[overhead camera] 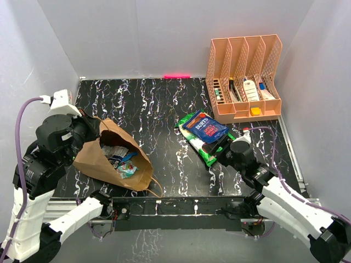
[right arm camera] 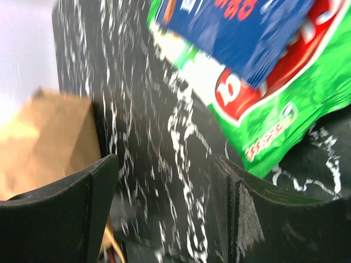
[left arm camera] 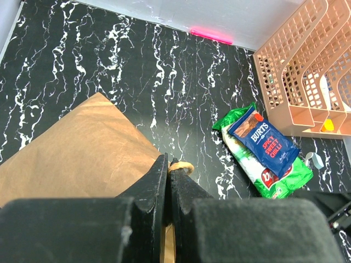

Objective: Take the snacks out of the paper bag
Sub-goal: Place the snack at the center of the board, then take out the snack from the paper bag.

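Left gripper (left arm camera: 168, 164): fingers pressed together, pinching the rim of the paper bag (left arm camera: 71, 148) at its twisted handle (left arm camera: 181, 166). The bag lies on its side at table left, mouth open toward centre, with small packets (overhead camera: 122, 159) visible inside. Right gripper (right arm camera: 164, 161): fingers spread wide, holding nothing, over the black marbled table (right arm camera: 142, 109). It is just beside the near end of the green packet (right arm camera: 312, 104). The blue Burts packet (right arm camera: 241, 27) lies on top of the green one.

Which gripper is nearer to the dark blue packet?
Right. The right gripper is open at the near end of the large green packet on which the dark blue packet lies. The left gripper is far to the left, shut on the paper bag.
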